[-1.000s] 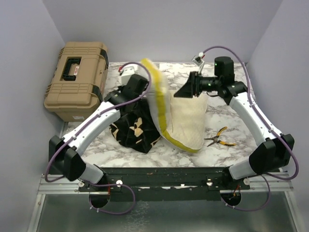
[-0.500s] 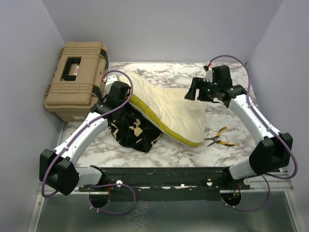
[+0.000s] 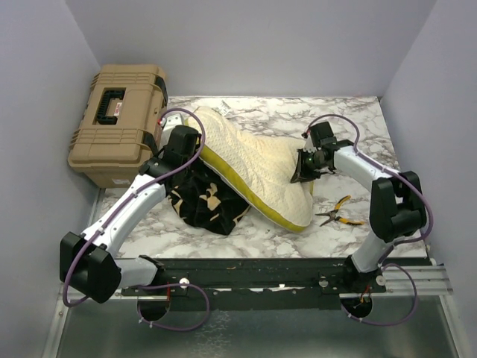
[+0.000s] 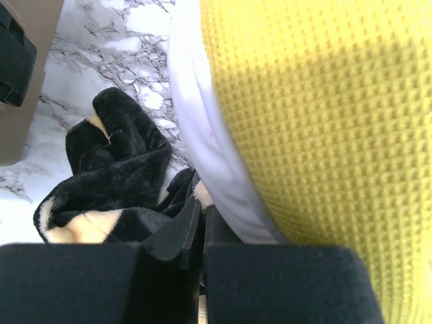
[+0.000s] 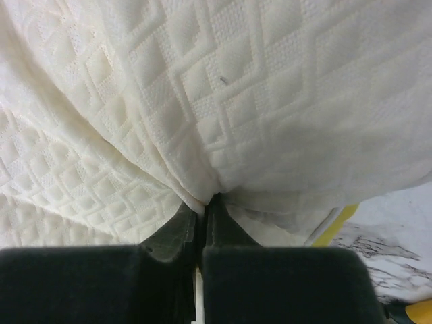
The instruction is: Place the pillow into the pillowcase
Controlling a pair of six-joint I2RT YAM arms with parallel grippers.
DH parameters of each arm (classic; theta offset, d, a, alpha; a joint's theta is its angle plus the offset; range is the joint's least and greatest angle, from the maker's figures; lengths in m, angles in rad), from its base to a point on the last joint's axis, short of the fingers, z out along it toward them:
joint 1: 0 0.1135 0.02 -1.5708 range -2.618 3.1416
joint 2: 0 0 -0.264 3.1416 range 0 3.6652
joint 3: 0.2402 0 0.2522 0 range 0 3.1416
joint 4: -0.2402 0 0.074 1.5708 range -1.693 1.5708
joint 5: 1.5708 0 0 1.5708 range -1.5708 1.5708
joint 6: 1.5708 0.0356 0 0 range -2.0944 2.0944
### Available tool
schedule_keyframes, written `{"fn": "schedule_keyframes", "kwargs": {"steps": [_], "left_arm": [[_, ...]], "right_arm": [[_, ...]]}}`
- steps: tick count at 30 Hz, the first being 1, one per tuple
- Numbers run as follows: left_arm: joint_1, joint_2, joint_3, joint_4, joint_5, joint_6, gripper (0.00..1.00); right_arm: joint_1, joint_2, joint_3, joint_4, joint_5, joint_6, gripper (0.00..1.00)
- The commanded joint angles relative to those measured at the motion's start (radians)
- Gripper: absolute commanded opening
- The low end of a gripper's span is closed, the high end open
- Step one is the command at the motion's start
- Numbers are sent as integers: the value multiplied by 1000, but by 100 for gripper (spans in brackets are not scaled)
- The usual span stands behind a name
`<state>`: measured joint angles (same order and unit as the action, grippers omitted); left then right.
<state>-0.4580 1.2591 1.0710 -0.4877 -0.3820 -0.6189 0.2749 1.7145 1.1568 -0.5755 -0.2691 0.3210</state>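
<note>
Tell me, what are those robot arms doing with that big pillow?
Only the right arm is handling the pillow. The right gripper is pinched shut on its quilted white cover. The left gripper is shut at the pillow's other end, pinching the black pillowcase. The pillow lies tilted across the crumpled black pillowcase and does not look to be inside it yet.

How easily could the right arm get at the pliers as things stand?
Probably not right away. The pliers lie uncovered on the table beside that arm, but the right pincer is shut on the pillow and would likely have to let go first.
</note>
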Motion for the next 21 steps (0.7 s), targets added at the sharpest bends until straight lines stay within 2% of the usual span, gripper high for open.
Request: {"fn": "schedule_keyframes", "kwargs": {"steps": [1,8,15,16,18,19,20,21], "left_arm": [[2,-57,-17,41,-20,1,0],[5,-67,-21,13,-93,-6,0],[10,-34,19,-41,-155,23,0],[11,-34,18,-41,-159,25,0],[11,-33,17,-40,-161,30,0],[12,-32,17,-41,-160,38,0],[12,-28,18,-43,-159,45,0],[11,-28,18,-43,-158,50,0]], "right_arm": [[3,-70,35,-103,97,-15,0],[-25,-367,143,-347,364,23,0],[-122,-704,-53,-362,508,83,0],[-124,-738,-86,-355,534,96,5],[-125,-784,-107,-311,494,57,66],[-126,-795,-95,-300,496,72,91],[-126,-798,-80,-289,492,82,99],[-126,-795,-64,-270,467,69,100]]}}
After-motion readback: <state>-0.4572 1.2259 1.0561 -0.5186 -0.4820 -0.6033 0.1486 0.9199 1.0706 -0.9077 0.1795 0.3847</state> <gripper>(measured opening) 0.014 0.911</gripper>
